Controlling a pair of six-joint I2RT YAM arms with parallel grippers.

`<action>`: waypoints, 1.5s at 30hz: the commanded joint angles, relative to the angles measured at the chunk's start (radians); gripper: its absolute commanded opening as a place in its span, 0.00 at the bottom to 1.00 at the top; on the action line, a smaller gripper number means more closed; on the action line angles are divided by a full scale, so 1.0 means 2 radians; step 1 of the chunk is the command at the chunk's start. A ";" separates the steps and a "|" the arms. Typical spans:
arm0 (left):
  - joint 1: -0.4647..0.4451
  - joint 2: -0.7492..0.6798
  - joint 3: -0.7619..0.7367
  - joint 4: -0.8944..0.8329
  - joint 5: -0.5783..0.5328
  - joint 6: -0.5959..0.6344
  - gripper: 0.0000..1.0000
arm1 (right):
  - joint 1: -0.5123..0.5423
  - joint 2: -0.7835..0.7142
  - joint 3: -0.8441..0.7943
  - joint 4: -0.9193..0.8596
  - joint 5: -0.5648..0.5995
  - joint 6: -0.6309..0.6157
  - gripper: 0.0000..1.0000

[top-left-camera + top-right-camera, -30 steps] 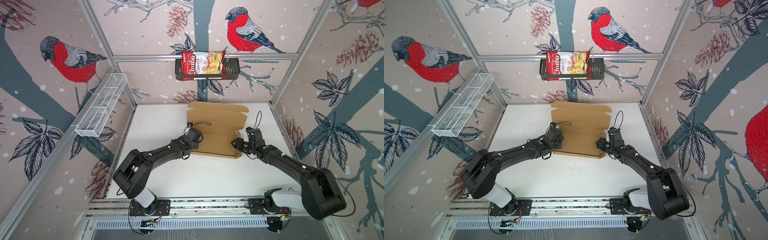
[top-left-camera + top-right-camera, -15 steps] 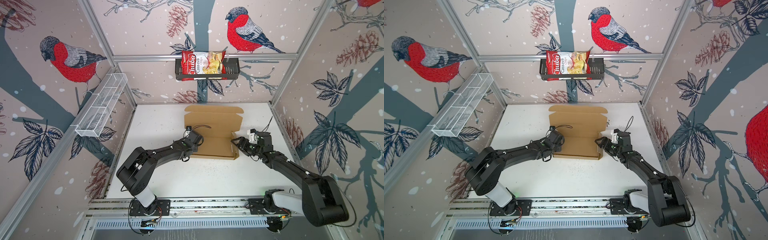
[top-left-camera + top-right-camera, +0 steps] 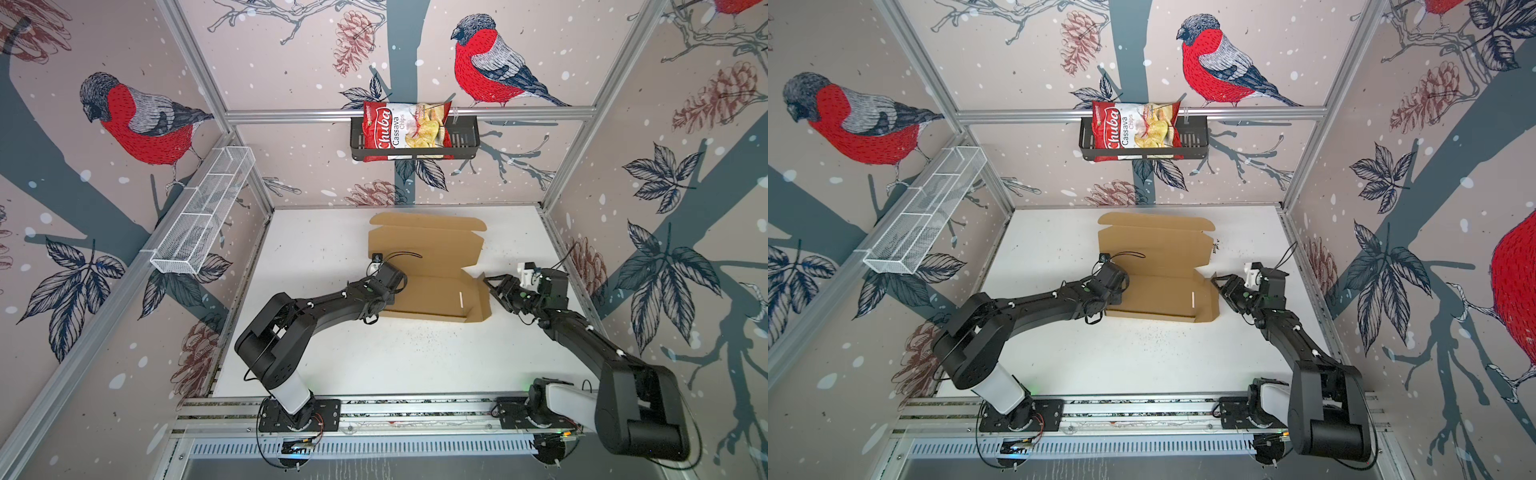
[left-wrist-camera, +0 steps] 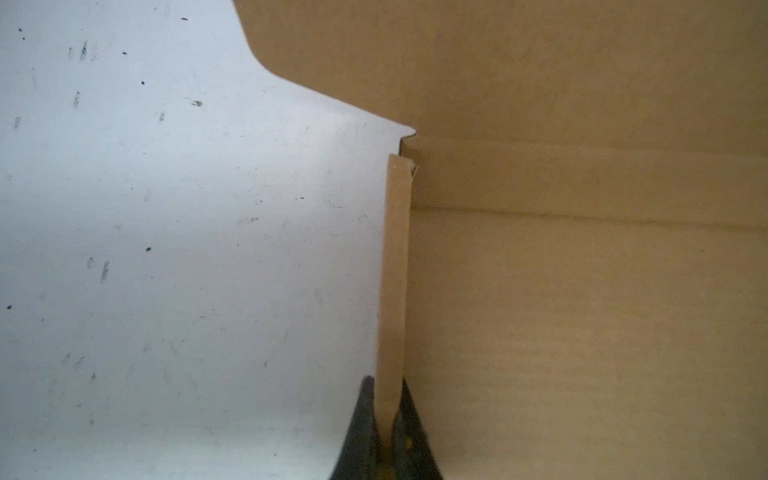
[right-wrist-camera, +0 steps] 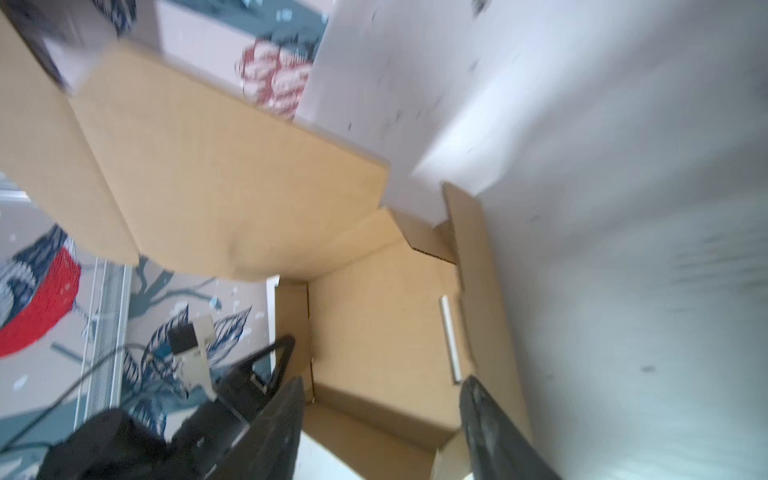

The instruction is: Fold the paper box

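- The paper box (image 3: pixel 428 249) lies open on the white desk (image 3: pixel 332 249), toward the back and about midway between the two arms in both top views. Its lid panel stands raised, leaning back toward the back wall (plain brown cardboard all over).
- The left tool (image 4: pixel 390 415) is clamped on the box's left side flap (image 4: pixel 392 270). In the left wrist view that flap stands on edge between the two dark fingers (image 4: pixel 361 415).
- In both top views the left wrist covers that end of the box, so the grip itself is hidden there.
- The right tool (image 5: pixel 382 395) has its jaws apart and faces into the right end of the box.
- The right side flap (image 3: pixel 478 301) is raised, and the right tool's tips sit just beside its far corner. I cannot tell whether they touch it (the right wrist view is blurred).
- A red chips bag (image 3: pixel 405 131) sits in a black basket (image 3: pixel 465 141) on the back wall, well apart from the box.
- A white wire basket (image 3: pixel 203 212) hangs on the left wall.
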State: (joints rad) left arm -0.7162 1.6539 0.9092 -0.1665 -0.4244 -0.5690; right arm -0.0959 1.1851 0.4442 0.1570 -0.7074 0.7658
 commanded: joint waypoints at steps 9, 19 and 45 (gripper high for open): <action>0.000 0.000 -0.005 0.004 -0.009 0.004 0.00 | -0.027 0.094 -0.018 -0.022 0.097 -0.033 0.36; 0.000 0.002 -0.003 0.008 -0.002 0.006 0.00 | 0.062 0.171 -0.014 0.091 0.082 0.021 0.32; 0.000 -0.003 -0.007 0.013 -0.001 0.004 0.00 | 0.131 0.154 0.045 0.036 0.066 -0.009 0.50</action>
State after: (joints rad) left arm -0.7162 1.6577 0.8974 -0.1604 -0.4267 -0.5686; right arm 0.1417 1.4937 0.5003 0.4015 -0.7212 0.8371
